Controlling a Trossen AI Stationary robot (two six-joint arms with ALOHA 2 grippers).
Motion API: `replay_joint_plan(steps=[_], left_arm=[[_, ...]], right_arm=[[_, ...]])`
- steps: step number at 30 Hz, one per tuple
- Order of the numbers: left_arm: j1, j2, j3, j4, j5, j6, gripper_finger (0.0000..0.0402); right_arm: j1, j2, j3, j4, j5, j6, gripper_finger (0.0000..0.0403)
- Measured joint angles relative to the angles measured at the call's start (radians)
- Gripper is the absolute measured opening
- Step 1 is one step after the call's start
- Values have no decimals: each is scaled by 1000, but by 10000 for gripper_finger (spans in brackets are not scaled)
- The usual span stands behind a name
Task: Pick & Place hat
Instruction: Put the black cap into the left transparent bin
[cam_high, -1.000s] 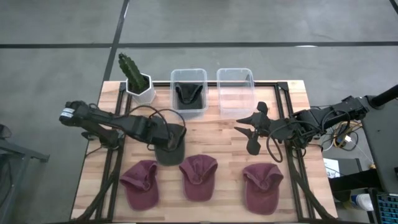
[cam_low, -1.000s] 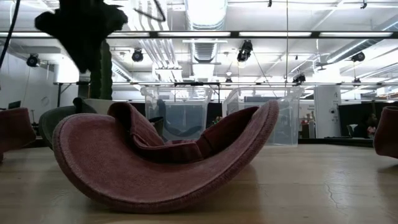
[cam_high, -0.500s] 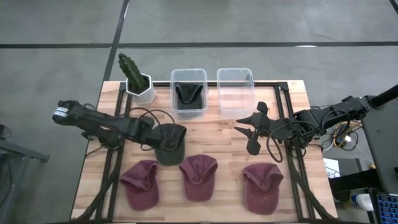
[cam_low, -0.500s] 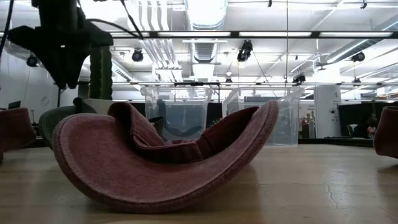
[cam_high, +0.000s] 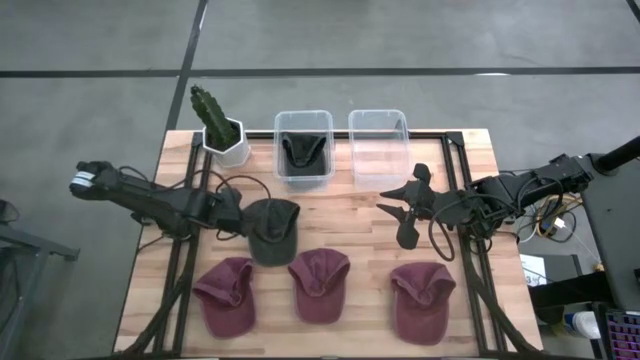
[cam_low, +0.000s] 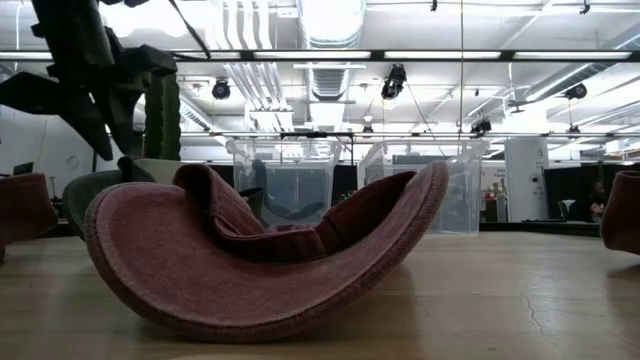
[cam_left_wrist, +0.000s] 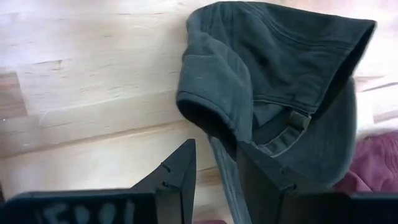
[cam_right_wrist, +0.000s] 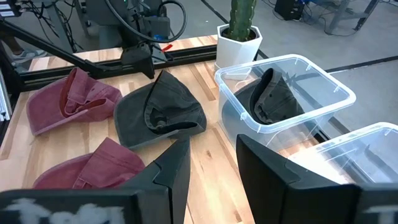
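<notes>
My left gripper (cam_left_wrist: 214, 171) hangs just beside the dark green cap (cam_high: 271, 228), fingers apart, gripping nothing. Right gripper (cam_high: 400, 213) waits mid-table, fingers spread too.

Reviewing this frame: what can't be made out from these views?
- Dark green hat: left wrist view, part of its brim is hidden behind the gripper finger.
- Hat in the left bin: its full shape is hidden by the bin walls.
- Low view: a maroon hat blocks most of the table.
</notes>
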Motion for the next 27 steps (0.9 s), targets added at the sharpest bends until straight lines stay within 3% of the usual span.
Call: replay_joint_plan(steps=[19,27], left_arm=[[0,3,-25,57,0,6,111],[0,3,-25,57,0,9,171]], right_arm=[[0,0,0,0,1,0,123],[0,0,0,0,1,-1,123]])
